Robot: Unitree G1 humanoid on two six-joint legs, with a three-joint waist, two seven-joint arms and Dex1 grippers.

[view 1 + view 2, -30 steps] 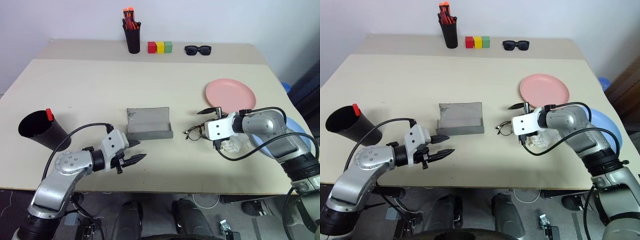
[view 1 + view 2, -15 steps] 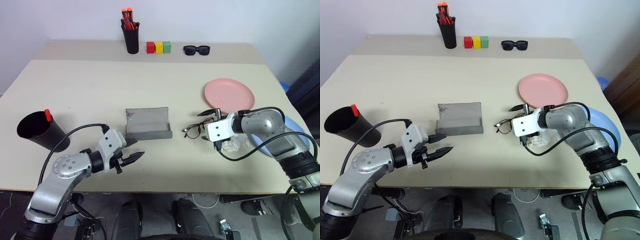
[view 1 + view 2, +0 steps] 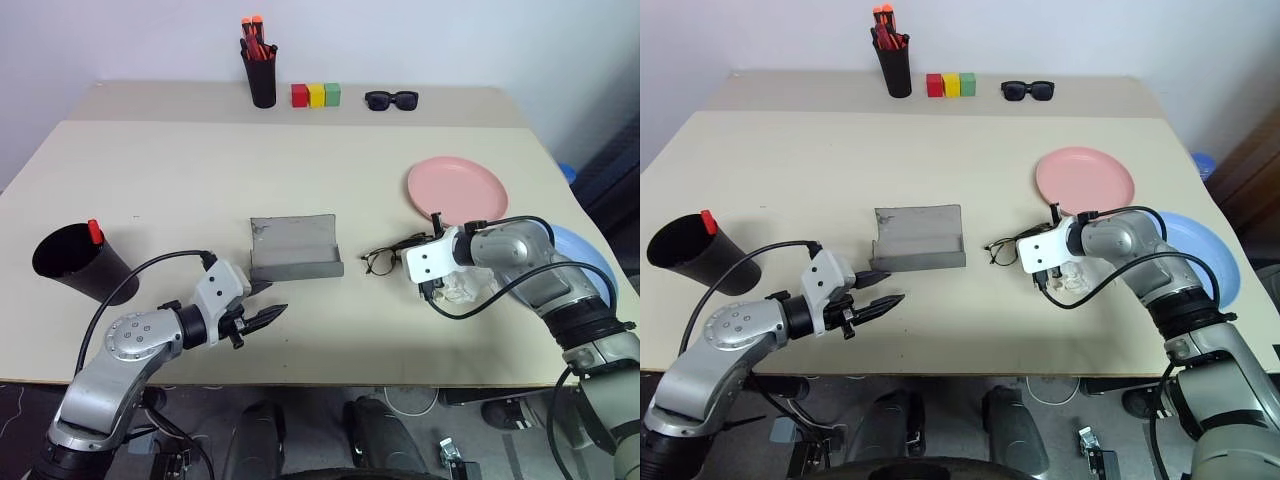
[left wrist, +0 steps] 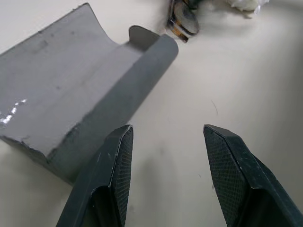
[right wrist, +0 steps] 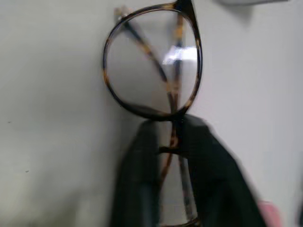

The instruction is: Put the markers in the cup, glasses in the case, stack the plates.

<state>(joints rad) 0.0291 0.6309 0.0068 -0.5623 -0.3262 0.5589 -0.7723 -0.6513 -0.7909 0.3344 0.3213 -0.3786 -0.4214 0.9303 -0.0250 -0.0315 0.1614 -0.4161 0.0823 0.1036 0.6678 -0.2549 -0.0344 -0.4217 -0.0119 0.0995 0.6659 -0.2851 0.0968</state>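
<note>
Glasses [image 5: 156,71] pinched in the right gripper's [image 5: 165,142] jaws beside the open case [image 3: 295,250]; left gripper [image 4: 165,146] jaws apart.

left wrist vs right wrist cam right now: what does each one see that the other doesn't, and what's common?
Left wrist alone: the inside of the open grey case lying near the left pincer, whose two fingers stand apart with bare table between them.

Right wrist alone: the right pincer shut on the glasses at the frame beside a lens, seen close up.

Shared: the glasses, which the left wrist catches as a small piece past the case's far end, the case, just an edge of it in the right wrist view, and the beige table.
</note>
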